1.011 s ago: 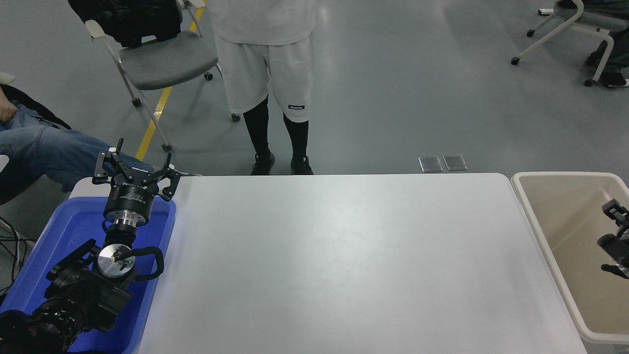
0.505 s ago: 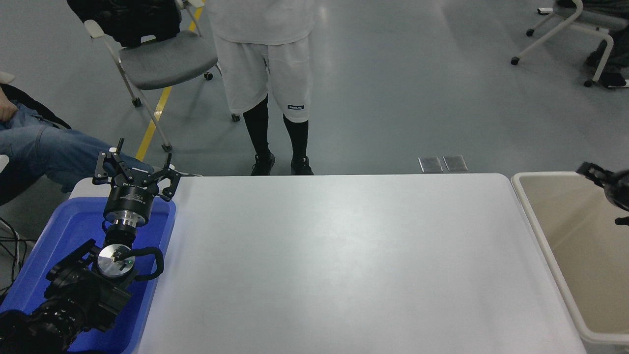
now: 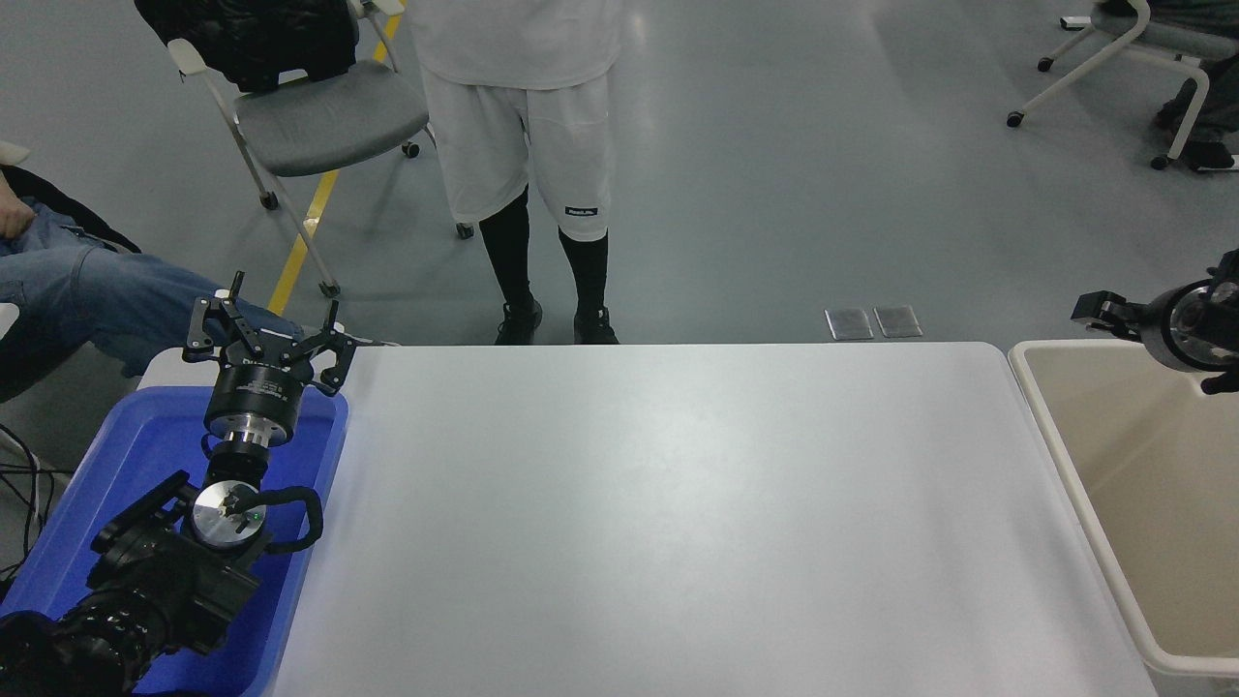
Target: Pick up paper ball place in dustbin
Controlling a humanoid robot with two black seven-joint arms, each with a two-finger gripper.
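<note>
From my station I see the left gripper [image 3: 266,334] parked at the lower left, above the far end of the blue tub [image 3: 58,542], its fingers spread wide with nothing between them. The right gripper [image 3: 1099,310] comes in at the right edge, raised over the far left corner of the dustbin [image 3: 1050,426]. Only a black tip and the shiny round wrist joint behind it show, so I cannot tell how its fingers stand.

The dustbin sits just beside the right end of the white worktop [image 3: 678,513]. It is cream-beige, rectangular, with a thick rounded rim and smooth inner walls; its right part runs out of the picture. I cannot find the paper ball anywhere in view, neither on the worktop nor in the part of the bin I can see into.

Beyond the far edge a person in white shorts [image 3: 523,145] stands facing the worktop. A grey-seated chair [image 3: 319,116] stands to the left of them, and a seated person's blue-jeaned leg [image 3: 87,290] reaches in from the left edge.
</note>
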